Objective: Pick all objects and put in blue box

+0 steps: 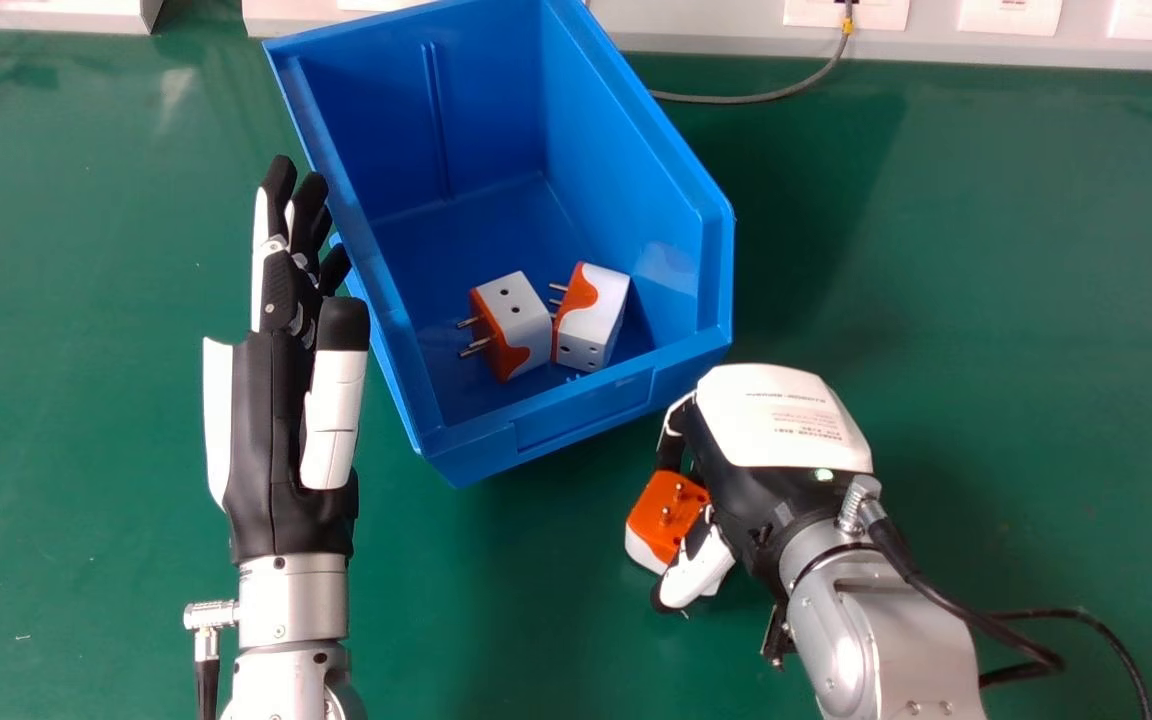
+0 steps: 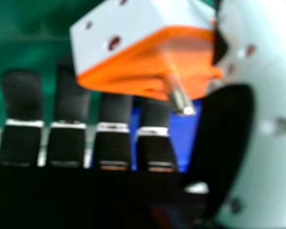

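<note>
Head view: "What does the right hand grasp?"
"An orange-and-white adapter, between thumb and fingers, outside the blue box."
"And the left hand?"
"Released, beside the blue box."

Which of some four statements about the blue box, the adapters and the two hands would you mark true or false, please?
1. Two orange-and-white adapters lie inside the blue box. True.
2. The left hand is curled round an adapter. False: the left hand's fingers are straight, beside the box, and it holds nothing.
3. Another adapter is between the thumb and fingers of the right hand. True.
4. That third adapter is already in the box. False: it is outside, in front of the box.
</note>
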Robot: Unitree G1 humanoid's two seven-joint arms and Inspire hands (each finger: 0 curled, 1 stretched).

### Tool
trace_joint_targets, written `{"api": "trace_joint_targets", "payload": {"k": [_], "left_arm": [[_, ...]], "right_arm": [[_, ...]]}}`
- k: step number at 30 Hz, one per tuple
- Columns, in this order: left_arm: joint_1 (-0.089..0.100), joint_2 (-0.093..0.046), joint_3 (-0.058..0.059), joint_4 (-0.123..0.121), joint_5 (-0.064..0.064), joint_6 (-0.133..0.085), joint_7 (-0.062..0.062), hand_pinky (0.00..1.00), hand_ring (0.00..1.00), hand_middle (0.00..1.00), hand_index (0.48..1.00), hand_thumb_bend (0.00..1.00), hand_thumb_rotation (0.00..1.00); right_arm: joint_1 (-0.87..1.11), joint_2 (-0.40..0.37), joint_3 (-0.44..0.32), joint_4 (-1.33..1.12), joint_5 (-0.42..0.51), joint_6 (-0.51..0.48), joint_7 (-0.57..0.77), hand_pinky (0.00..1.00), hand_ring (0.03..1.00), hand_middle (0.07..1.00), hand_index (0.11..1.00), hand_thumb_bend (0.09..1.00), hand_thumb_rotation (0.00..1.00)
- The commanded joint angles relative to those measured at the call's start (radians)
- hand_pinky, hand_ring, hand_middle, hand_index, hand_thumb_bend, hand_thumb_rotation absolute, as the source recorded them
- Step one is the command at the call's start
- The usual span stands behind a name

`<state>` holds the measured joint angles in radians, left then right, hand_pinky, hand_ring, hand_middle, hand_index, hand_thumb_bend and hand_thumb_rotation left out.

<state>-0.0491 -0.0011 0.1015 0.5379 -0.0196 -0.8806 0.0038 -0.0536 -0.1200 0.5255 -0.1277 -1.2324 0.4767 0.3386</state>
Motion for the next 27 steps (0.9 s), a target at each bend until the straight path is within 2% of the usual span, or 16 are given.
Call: {"api": "trace_joint_targets", "payload": {"k": [1, 10, 13, 17, 27], "left_arm": [[-0.011, 0.000, -0.011, -0.014, -0.003, -0.009, -0.013, 0.94, 0.97, 0.97, 0.973, 0.92, 0.92], [-0.013, -0.004, -0.007, -0.009, -0.008, -0.007, -0.012, 0.95, 0.97, 0.97, 0.972, 0.92, 0.92], [-0.010, -0.004, -0.007, -0.013, 0.000, -0.006, -0.008, 0.95, 0.97, 0.97, 0.970, 0.92, 0.91], [-0.006, -0.004, -0.006, -0.015, 0.011, -0.005, 0.000, 0.95, 0.97, 0.97, 0.969, 0.92, 0.92], [-0.003, -0.004, -0.009, -0.016, 0.003, -0.006, -0.005, 0.95, 0.97, 0.97, 0.971, 0.91, 0.92]], "right_arm": [[0.000, -0.001, 0.002, -0.040, 0.002, -0.004, -0.011, 0.28, 0.354, 0.474, 0.555, 0.526, 0.01], [0.022, 0.026, -0.010, -0.207, -0.011, 0.039, 0.036, 0.29, 0.359, 0.477, 0.561, 0.512, 0.00], [0.039, 0.033, -0.002, -0.301, -0.042, 0.045, 0.061, 0.28, 0.355, 0.475, 0.561, 0.508, 0.00], [0.056, 0.029, 0.000, -0.418, -0.067, 0.017, 0.118, 0.22, 0.368, 0.491, 0.524, 0.510, 0.00], [0.070, 0.050, -0.040, -0.630, -0.091, -0.076, 0.217, 0.18, 0.347, 0.460, 0.526, 0.505, 0.00]]}}
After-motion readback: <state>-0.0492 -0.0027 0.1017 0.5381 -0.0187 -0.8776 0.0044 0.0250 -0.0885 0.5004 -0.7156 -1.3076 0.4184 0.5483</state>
